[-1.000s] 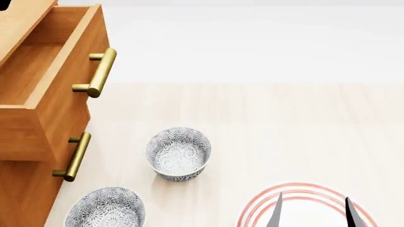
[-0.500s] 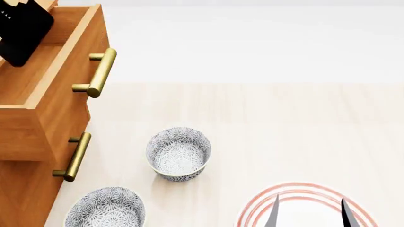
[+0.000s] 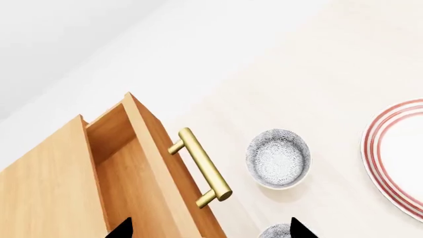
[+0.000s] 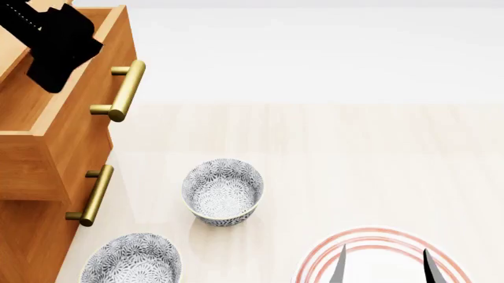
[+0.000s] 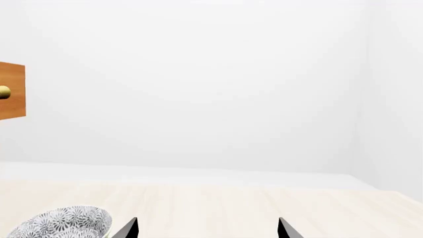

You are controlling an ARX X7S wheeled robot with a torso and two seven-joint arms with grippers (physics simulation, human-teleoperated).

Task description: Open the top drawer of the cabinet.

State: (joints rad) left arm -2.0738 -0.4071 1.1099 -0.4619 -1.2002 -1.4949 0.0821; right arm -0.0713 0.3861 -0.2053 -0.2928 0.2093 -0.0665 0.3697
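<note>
Left gripper (image 4: 59,44) now further over pulled-out top drawer (image 4: 75,127), fingers apart, holding nothing. Two patterned bowls (image 4: 223,191) near cabinet (image 4: 23,242), pale wood floor (image 4: 354,153).

The cabinet (image 4: 23,242) at the left edge of the head view is orange-brown wood, and so is its top drawer (image 4: 75,127), paler inside. Both bar handles (image 4: 122,89) are brass. A black arm (image 4: 55,41) shows at upper left. Two bowls (image 4: 223,191) at lower centre and lower left carry a dense grey-blue flower pattern on white. The plate (image 4: 378,253) at lower right is white with red rings. The floor (image 4: 354,147) is pale, light-grained wood.
</note>
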